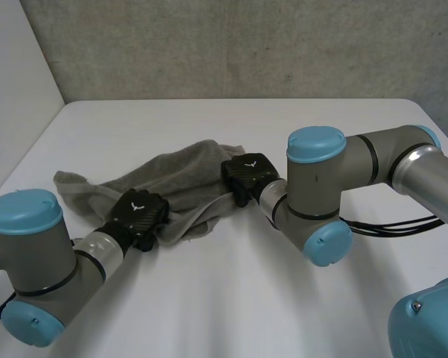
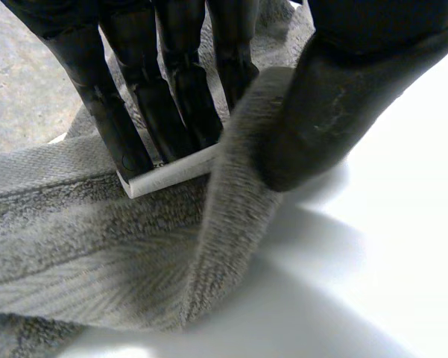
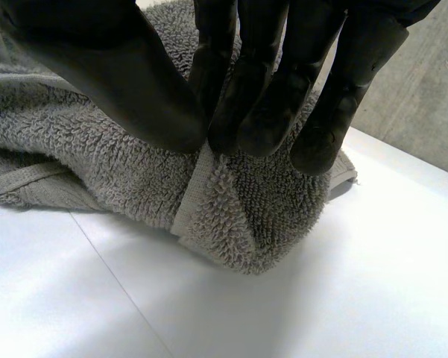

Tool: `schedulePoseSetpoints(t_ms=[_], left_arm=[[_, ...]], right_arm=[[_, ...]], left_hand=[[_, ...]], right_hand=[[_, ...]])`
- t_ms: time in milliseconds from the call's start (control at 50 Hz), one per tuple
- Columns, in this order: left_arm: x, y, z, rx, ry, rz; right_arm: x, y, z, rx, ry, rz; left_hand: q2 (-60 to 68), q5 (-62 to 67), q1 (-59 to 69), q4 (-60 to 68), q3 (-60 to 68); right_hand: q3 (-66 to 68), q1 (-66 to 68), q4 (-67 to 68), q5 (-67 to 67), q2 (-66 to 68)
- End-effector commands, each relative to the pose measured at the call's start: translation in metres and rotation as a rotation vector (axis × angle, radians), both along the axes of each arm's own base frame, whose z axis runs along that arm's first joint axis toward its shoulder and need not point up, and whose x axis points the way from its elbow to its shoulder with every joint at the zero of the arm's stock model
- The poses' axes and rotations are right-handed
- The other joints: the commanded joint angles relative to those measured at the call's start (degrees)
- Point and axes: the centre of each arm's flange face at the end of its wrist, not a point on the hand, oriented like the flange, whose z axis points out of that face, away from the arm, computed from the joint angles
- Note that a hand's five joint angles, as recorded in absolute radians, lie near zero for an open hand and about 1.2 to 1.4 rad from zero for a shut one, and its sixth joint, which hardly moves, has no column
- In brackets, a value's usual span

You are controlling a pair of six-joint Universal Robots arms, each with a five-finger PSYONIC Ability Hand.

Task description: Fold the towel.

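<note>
A grey terry towel (image 1: 183, 175) lies crumpled on the white table (image 1: 231, 298), left of the middle. My left hand (image 1: 139, 211) is at its near edge. There its thumb (image 2: 335, 97) presses a raised fold of the towel (image 2: 97, 246) against its fingers (image 2: 171, 97). A small white label (image 2: 171, 175) sits at those fingertips. My right hand (image 1: 247, 175) is at the towel's right end. Its thumb (image 3: 134, 82) and fingers (image 3: 283, 97) pinch the hem of the towel (image 3: 246, 216) at a bunched corner.
A grey wall (image 1: 246, 45) runs just behind the table's far edge, and a pale wall (image 1: 15, 67) stands at the left. Bare table stretches in front of the towel and to its right.
</note>
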Motion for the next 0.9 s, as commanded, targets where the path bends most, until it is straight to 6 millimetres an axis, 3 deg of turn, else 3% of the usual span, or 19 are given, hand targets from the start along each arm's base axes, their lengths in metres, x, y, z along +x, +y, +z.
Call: schedulePoseSetpoints(t_ms=[20,120,160,200,260,280,300,320,340,360,380,400,480,560,660,740,820,860,900], left_arm=[[-0.001,-0.003,0.015,-0.041,0.024,0.002],[-0.004,-0.013,0.043,-0.111,0.081,0.015],[-0.006,-0.021,0.087,-0.195,0.195,0.030],[-0.007,-0.023,0.111,-0.233,0.270,0.034],[-0.008,-0.026,0.164,-0.305,0.434,0.032],[-0.008,-0.026,0.164,-0.306,0.435,0.032],[-0.008,-0.024,0.191,-0.342,0.515,0.022],[-0.006,-0.020,0.220,-0.385,0.593,0.009],[-0.006,-0.020,0.221,-0.386,0.594,0.009],[-0.003,-0.015,0.248,-0.432,0.665,0.000],[0.000,-0.011,0.268,-0.462,0.727,-0.003],[0.000,-0.011,0.269,-0.462,0.728,-0.003],[0.008,-0.008,0.299,-0.497,0.853,0.025],[0.009,-0.012,0.295,-0.485,0.867,0.056],[0.006,-0.031,0.256,-0.383,0.820,0.106],[0.003,-0.049,0.183,-0.194,0.721,0.180],[0.003,-0.048,0.136,-0.074,0.662,0.217],[0.003,-0.046,0.113,-0.019,0.625,0.234],[0.004,-0.042,0.077,0.052,0.539,0.256]], right_arm=[[-0.002,-0.001,0.011,-0.010,-0.009,-0.002],[-0.010,-0.002,0.044,-0.043,-0.037,-0.006],[-0.018,-0.005,0.062,-0.061,-0.055,-0.008],[-0.033,-0.010,0.108,-0.129,-0.111,-0.006],[-0.041,-0.010,0.134,-0.173,-0.142,-0.004],[-0.050,-0.011,0.161,-0.230,-0.175,-0.009],[-0.060,-0.009,0.187,-0.282,-0.204,-0.018],[-0.060,-0.009,0.187,-0.283,-0.204,-0.018],[-0.070,-0.006,0.214,-0.337,-0.241,-0.031],[-0.079,-0.001,0.241,-0.388,-0.282,-0.042],[-0.079,-0.001,0.242,-0.388,-0.283,-0.042],[-0.088,0.004,0.265,-0.429,-0.311,-0.054],[-0.103,0.011,0.292,-0.464,-0.320,-0.054],[-0.101,0.018,0.299,-0.433,-0.303,-0.002],[-0.091,0.000,0.263,-0.328,-0.249,0.002],[-0.069,-0.010,0.209,-0.226,-0.158,0.031],[-0.058,-0.013,0.168,-0.163,-0.069,0.032],[-0.060,-0.019,0.130,-0.106,0.033,-0.005],[-0.062,-0.019,0.117,-0.080,0.067,-0.027]], left_hand=[[14.31,16.24,16.83,14.35,16.08],[14.31,16.24,16.83,14.35,16.08],[14.31,16.24,16.83,14.35,16.08],[14.31,16.24,16.83,14.35,16.08],[14.31,16.24,16.83,14.35,16.08],[14.31,16.24,16.83,14.35,16.08],[14.31,16.24,16.83,14.35,16.08],[14.31,16.24,16.83,14.35,16.08],[14.31,16.24,16.83,14.35,16.08],[14.31,16.24,16.83,14.35,16.08],[14.31,16.24,16.83,14.35,16.08],[14.31,16.24,16.83,14.35,16.08],[14.31,16.24,16.83,14.35,16.08],[14.31,16.24,16.83,14.35,16.08],[14.31,16.24,16.83,14.35,16.08],[14.31,16.24,16.83,14.35,16.08],[14.31,16.24,16.83,14.35,16.08],[14.31,16.24,16.83,14.35,16.08],[14.31,16.24,16.83,14.35,16.08]], right_hand=[[3.97,4.43,3.64,3.67,4.57],[3.97,4.43,3.64,3.67,4.57],[3.97,4.43,3.64,3.67,4.57],[3.97,4.43,3.64,3.67,4.57],[3.97,4.43,3.64,3.67,4.57],[3.97,4.43,3.64,3.67,4.57],[3.97,4.43,3.64,3.67,4.57],[3.97,4.43,3.64,3.67,4.57],[3.97,4.43,3.64,3.67,4.57],[3.97,4.43,3.64,3.67,4.57],[3.97,4.43,3.64,3.67,4.57],[3.97,4.43,3.64,3.67,4.57],[3.97,4.43,3.64,3.67,4.57],[3.97,4.43,3.64,3.67,4.57],[3.97,4.43,3.64,3.67,4.57],[3.97,4.43,3.64,3.67,4.57],[1.00,1.47,0.67,0.70,1.60],[-22.95,-22.48,-23.28,-23.25,-22.34],[-34.38,-33.91,-34.71,-34.68,-33.77]])
